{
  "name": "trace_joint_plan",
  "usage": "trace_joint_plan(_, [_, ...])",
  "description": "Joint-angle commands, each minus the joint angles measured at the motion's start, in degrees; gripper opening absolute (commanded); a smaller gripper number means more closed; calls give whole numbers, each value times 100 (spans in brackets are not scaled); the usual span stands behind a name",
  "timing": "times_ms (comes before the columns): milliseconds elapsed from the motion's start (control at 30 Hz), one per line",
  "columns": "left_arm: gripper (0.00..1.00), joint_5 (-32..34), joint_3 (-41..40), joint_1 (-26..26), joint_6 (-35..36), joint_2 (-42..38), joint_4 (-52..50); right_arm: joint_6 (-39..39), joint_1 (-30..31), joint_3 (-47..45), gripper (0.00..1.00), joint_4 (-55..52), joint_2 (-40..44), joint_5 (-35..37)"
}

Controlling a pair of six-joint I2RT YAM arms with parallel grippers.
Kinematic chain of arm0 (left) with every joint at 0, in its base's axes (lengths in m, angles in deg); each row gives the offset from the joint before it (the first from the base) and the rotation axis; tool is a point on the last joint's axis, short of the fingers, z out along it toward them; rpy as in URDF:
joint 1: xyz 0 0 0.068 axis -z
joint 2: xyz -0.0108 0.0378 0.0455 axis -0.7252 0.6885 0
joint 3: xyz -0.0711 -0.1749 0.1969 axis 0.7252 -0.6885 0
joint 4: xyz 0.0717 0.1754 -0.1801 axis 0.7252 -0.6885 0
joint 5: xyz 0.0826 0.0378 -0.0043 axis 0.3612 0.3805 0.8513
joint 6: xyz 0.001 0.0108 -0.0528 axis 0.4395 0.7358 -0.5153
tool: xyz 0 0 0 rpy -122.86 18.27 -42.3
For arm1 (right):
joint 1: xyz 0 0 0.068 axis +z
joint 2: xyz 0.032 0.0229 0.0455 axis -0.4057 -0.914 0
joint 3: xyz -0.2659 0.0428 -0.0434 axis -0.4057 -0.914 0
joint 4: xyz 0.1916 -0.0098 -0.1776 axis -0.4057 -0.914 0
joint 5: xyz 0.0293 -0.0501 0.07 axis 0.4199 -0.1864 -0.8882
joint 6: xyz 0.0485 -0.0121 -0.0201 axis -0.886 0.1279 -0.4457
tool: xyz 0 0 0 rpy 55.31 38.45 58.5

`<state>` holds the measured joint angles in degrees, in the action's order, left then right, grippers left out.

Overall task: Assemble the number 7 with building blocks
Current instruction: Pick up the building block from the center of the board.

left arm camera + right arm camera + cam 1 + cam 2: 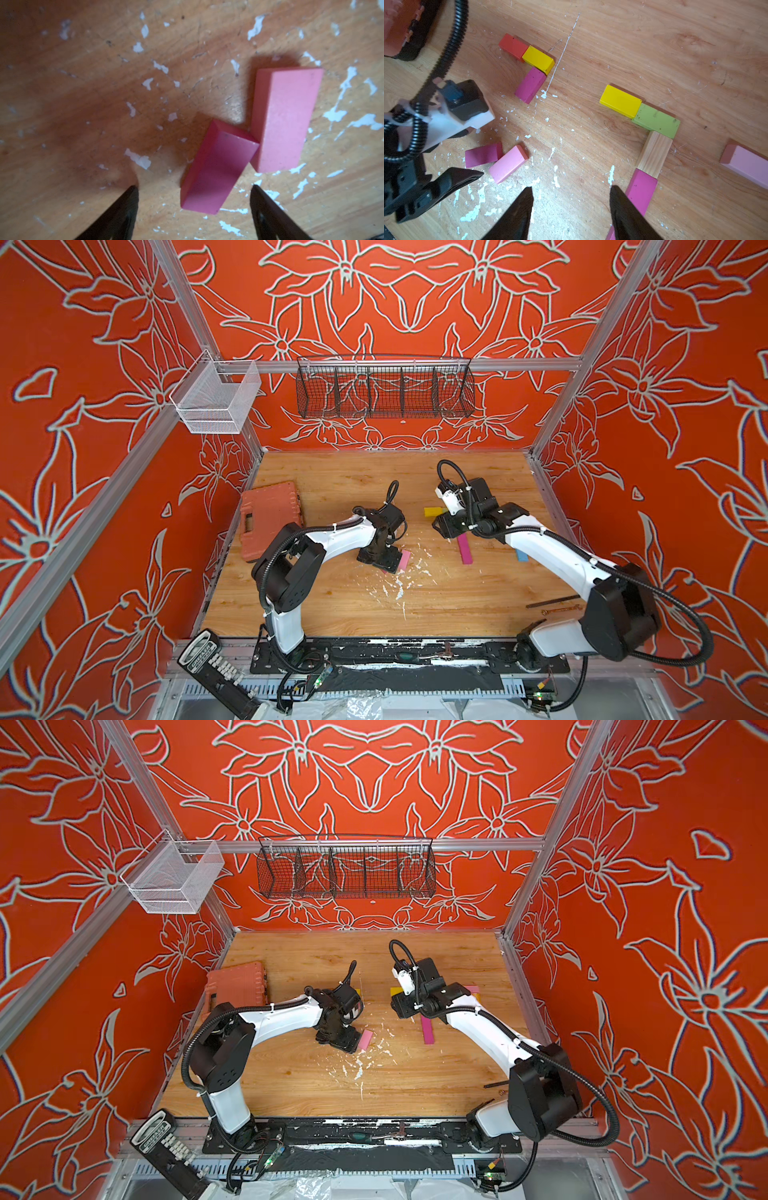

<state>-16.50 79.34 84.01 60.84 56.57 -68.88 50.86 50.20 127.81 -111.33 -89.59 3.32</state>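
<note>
Top views place the left gripper (384, 566) low on the table (332, 605) at centre, just beside a pink block (404, 561), while the right gripper (441, 529) hangs higher above the 7 (465, 549), most of which its arm hides. A case (270, 520) sits at the table's left edge, well apart from both. Left wrist view: jaws stand wide and grip nothing; the near end of a magenta block (216, 166) lies between the fingertips (131, 195), touching neither, a stance judged to prepare a pinch across its width. That block's far corner touches the pink block, so a closing or lifting move may drag the neighbour along. Right wrist view: jaws part open, bare table between them, nothing held. The 7 reads as a yellow block (620, 101) and green block (656, 120) forming the bar, then a wood block (654, 153) and two magenta stem blocks (641, 191) running down from the green end, all end to end; one finger overlaps the stem blocks in view, and contact cannot be told. A smaller figure (530, 85) of red, yellow and magenta lies further off, its stem only one block long; the loose pair is judged to be stock for lengthening it. A pale block (747, 166) lies apart, beside the 7. White paint flecks (555, 180) litter the table between; nothing else bars either approach
</note>
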Motion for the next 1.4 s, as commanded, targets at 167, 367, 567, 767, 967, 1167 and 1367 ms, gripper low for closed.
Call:
trace_joint_plan(167, [56, 64, 254, 27, 480, 277, -42, -26, -147, -196, 62, 13, 218, 117])
trace_joint_plan(367, [55, 116, 382, 110, 563, 523, -204, -12, -174, -218, 62, 93, 200, 53])
trace_joint_plan(567, [39, 418, 501, 142, 340, 620, -370, -1, -192, -244, 62, 129, 224, 26])
trace_joint_plan(767, [28, 350, 974, 134, -72, 618, -755, -31, -216, -255, 62, 163, 228, -111])
trace_joint_plan(967, [23, 11, 1594, 43, -759, 795, -1136, -74, -251, -260, 62, 172, 221, -279])
trace_joint_plan(1167, [23, -4, 1817, -101, -1408, 917, -1156, -81, -262, -278, 62, 159, 261, -369])
trace_joint_plan(1367, [22, -6, 1724, -207, -1896, 865, -867, -82, -268, -327, 62, 189, 265, -465])
